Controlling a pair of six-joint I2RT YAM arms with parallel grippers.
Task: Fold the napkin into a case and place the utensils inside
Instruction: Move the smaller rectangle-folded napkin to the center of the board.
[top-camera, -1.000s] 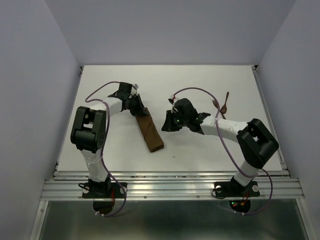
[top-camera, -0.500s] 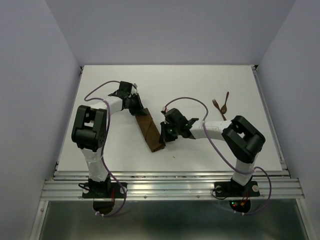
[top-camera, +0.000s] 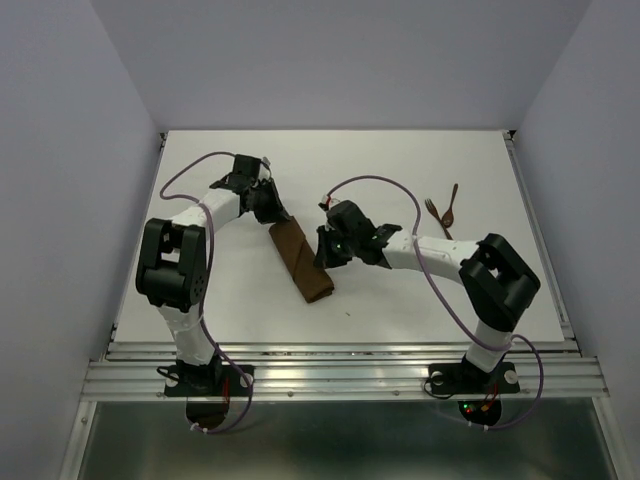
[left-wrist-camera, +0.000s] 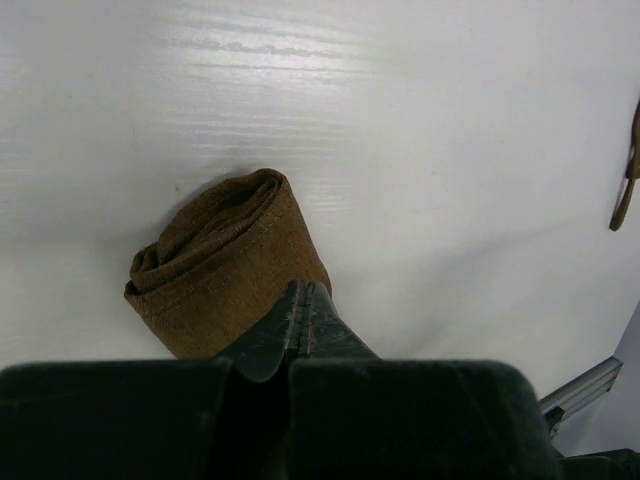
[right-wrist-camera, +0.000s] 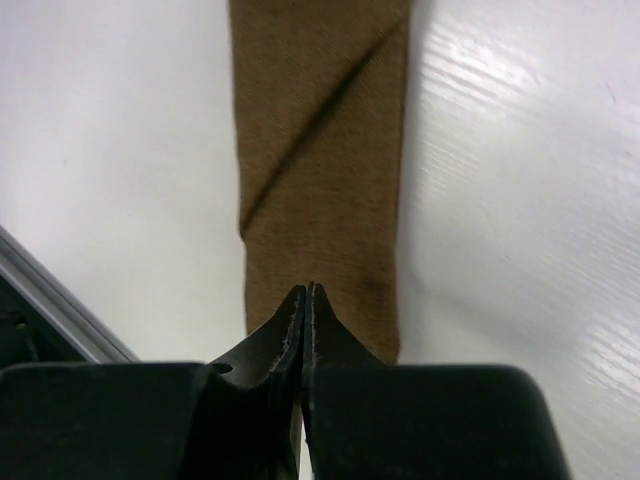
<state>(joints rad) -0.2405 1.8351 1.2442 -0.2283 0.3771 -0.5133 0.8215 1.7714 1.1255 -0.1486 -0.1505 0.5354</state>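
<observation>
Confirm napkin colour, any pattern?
Napkin: plain dark brown, no pattern. The right wrist view shows it best.

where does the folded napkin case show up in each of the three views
Top external: the case lies diagonally, left of centre, on the white table.
Left wrist: left of centre, its rolled end pointing up and away.
Right wrist: a vertical strip from the top edge down the middle.
Shared landmark: the white table surrounding it in all three.

Nothing could be read in any of the views: no writing, label, brand, number or sign showed clearly enough to make out.
</observation>
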